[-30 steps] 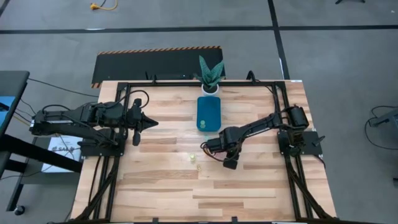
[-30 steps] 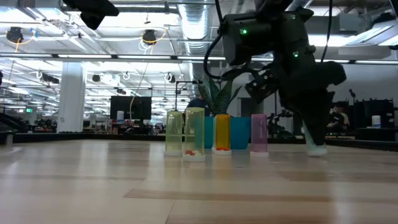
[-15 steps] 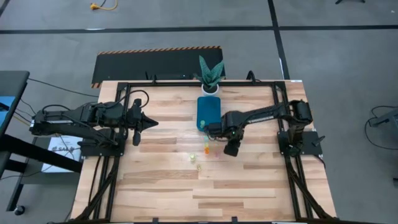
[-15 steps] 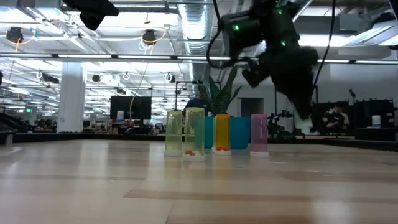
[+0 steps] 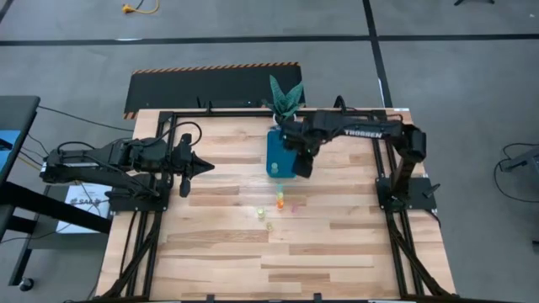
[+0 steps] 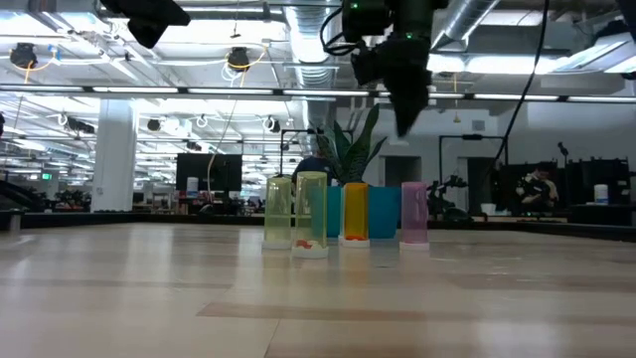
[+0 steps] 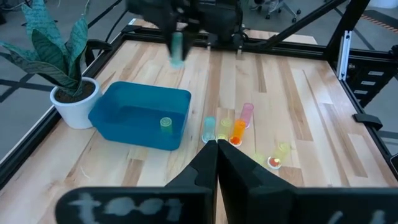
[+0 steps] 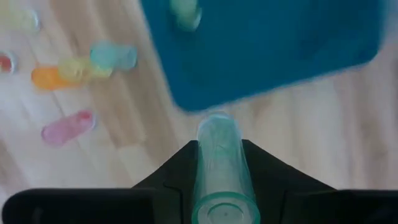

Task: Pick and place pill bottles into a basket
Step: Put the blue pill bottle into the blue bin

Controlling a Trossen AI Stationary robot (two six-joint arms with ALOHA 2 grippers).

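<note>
My right gripper [image 5: 296,150] is high over the teal-blue basket [image 5: 280,156] and shut on a pale teal pill bottle [image 8: 219,162]. This bottle also shows in the left wrist view [image 7: 177,46]. One yellow-green bottle [image 7: 165,123] lies inside the basket. Several bottles stand on the table just in front of the basket: teal [image 7: 209,127], yellow [image 7: 225,127], orange [image 7: 238,130], pink [image 7: 247,114]. Two more bottles [image 5: 261,213] stand nearer the front. My left gripper [image 5: 205,167] is shut and empty at the table's left. My right gripper pinches the teal bottle's side walls [image 8: 217,146] between its two fingers. The fingers point down and the bottle lies along them. The bottle's lower end [image 8: 216,123] sticks out past the fingertips. It hangs upright, lifted clear, above the basket's right edge.
A white pot with a green plant [image 5: 285,105] stands just behind the basket at the far edge. A black frame [image 5: 160,168] runs round the table. Bare wood lies to the left and along the front of the table [image 5: 210,252].
My right gripper has lifted the teal bottle off the table from right of the bottle group. It has carried it up and toward the far edge, to above the basket. The bottle stays upright in the fingers.
</note>
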